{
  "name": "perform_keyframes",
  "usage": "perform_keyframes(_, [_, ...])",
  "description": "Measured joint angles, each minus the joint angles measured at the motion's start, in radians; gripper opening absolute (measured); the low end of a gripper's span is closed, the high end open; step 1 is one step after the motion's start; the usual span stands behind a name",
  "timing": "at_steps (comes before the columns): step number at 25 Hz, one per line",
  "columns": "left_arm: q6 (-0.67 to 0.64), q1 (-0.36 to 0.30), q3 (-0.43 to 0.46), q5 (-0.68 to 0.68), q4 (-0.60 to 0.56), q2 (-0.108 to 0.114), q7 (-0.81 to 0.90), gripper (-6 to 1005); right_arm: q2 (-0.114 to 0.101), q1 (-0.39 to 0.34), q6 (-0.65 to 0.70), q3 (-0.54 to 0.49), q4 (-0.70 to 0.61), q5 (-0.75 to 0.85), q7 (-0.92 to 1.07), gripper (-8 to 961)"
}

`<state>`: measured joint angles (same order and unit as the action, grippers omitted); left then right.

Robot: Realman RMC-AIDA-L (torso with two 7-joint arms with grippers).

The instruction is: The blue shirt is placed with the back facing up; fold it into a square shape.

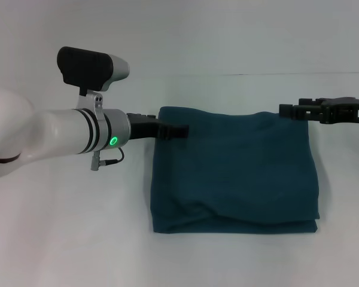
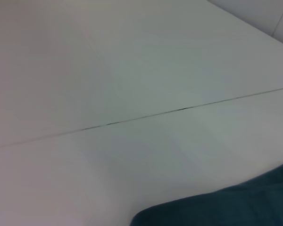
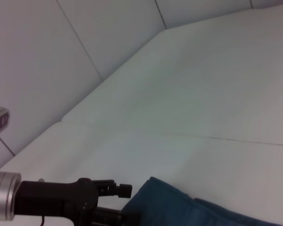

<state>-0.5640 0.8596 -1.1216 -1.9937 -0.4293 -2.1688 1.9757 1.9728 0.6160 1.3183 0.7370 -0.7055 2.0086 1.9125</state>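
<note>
The blue shirt (image 1: 233,170) lies folded into a rough square on the white table (image 1: 66,239), plain side up, with a soft bulging fold along its near edge. My left gripper (image 1: 182,130) hovers low over the shirt's far left corner; in the right wrist view the left gripper (image 3: 129,205) has its fingers apart and holds nothing. My right gripper (image 1: 282,111) sits just beyond the shirt's far right corner. An edge of the shirt shows in the left wrist view (image 2: 236,207) and in the right wrist view (image 3: 188,212).
The white table spreads around the shirt on all sides. A thin seam (image 1: 227,74) runs across it behind the shirt. A white panelled wall (image 3: 61,56) stands at the back.
</note>
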Motion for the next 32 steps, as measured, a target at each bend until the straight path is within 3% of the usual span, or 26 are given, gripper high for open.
perform_keyframes(16, [0.063, 0.022, -0.03, 0.007, 0.027, -0.003, -0.012, 937, 0.015, 0.007, -0.051, -0.01, 0.004, -0.005, 0.001, 823])
perform_keyframes(26, [0.078, 0.035, -0.054, 0.007, 0.045, -0.003, -0.014, 652, 0.021, 0.014, -0.054, -0.012, 0.005, -0.008, 0.002, 822])
perform_keyframes(32, [0.078, 0.035, -0.06, 0.0, 0.04, -0.003, -0.036, 587, 0.021, 0.015, -0.054, -0.015, 0.004, -0.017, 0.002, 822])
